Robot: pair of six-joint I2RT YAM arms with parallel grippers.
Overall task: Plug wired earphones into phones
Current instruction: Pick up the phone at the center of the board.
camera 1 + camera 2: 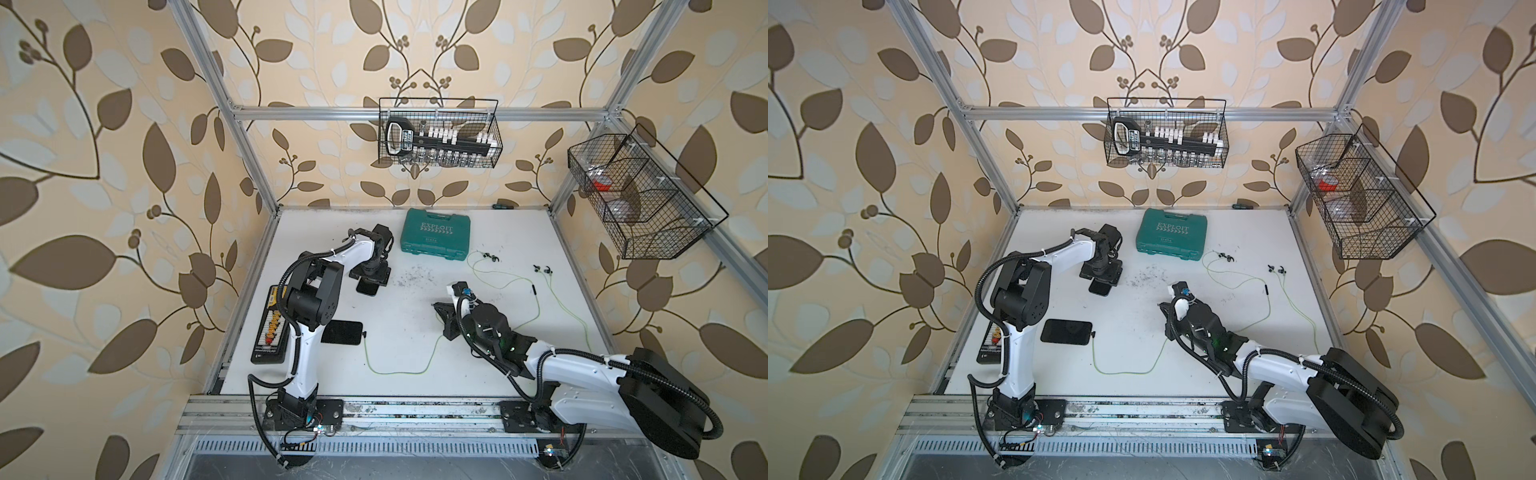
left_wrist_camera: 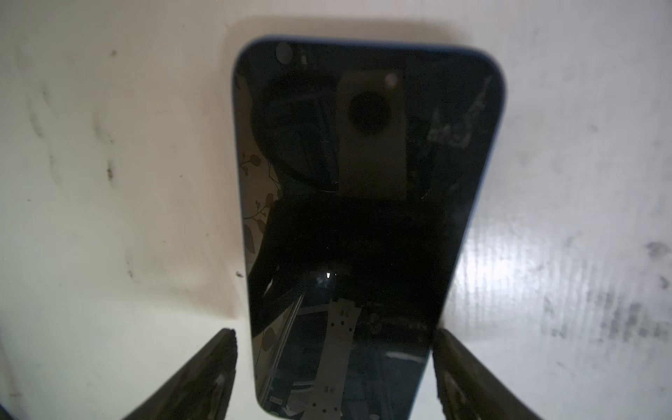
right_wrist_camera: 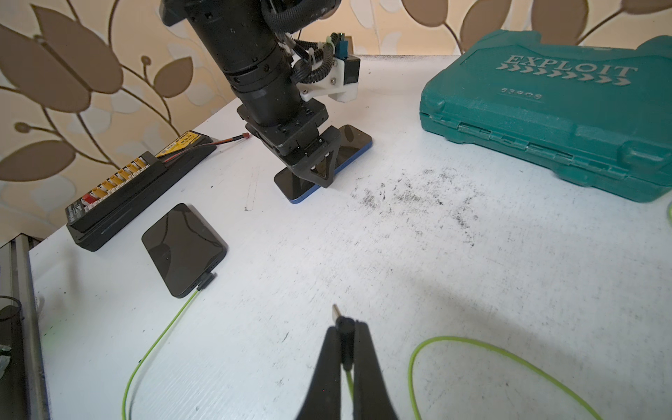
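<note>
Right wrist view puts the right gripper pinching the black plug of the free earphones. The plug's metal tip pokes out ahead, and the yellow-green cable loops limp on the white table.

The plug looks tiny, light and rigid, so holding the body just behind the tip seems right. The thin cable will drag, and the tip would likely bend if driven in crooked.

Its target, the blue-edged phone, lies flat near the teal toolbox, with the left gripper spread astride it. In the left wrist view one finger meets the phone's long edge while the other sits just clear. Glossy glass will probably slide unless braced by both long edges. The second phone already carries a plug.

The toolbox is latched shut, its contents hidden. The open bit case shows a row of yellow-collared bits. In a top view, the back wire basket holds a socket rail, and the side basket holds something red among clear items.
</note>
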